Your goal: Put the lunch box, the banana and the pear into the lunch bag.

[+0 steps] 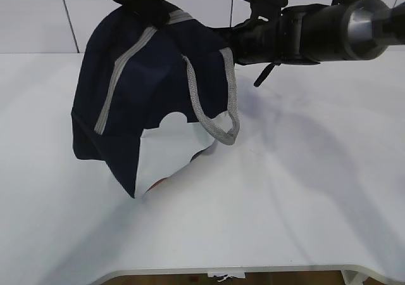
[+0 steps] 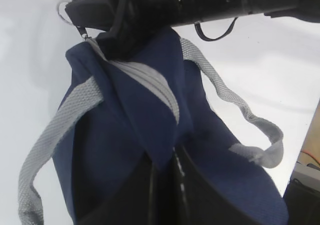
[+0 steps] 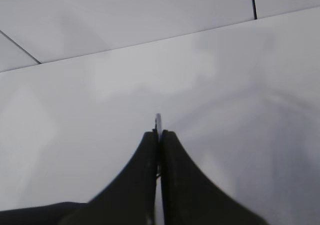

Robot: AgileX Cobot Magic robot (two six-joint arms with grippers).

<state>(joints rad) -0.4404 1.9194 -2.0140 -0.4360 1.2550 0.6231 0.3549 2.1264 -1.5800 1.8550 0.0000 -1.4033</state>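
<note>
The navy lunch bag [image 1: 139,82] hangs lifted off the white table [image 1: 304,202], its white end panel [image 1: 171,152] turned down and forward. A grey handle [image 1: 215,107] dangles at its right. My left gripper [image 2: 167,185] is shut on a fold of the bag's navy fabric beside the grey zipper [image 2: 150,82]. My right gripper [image 3: 159,133] is shut on the thin metal ring pull [image 3: 158,120], which also shows as the ring pull [image 2: 62,10] at the bag's top corner. The right arm [image 1: 304,31] reaches in behind the bag. The lunch box, the banana and the pear are out of view.
The table's front edge [image 1: 253,271] runs along the bottom of the exterior view. A pale wall with dark seams [image 3: 252,0] stands behind the table. Some equipment [image 2: 305,185] sits at the right edge of the left wrist view.
</note>
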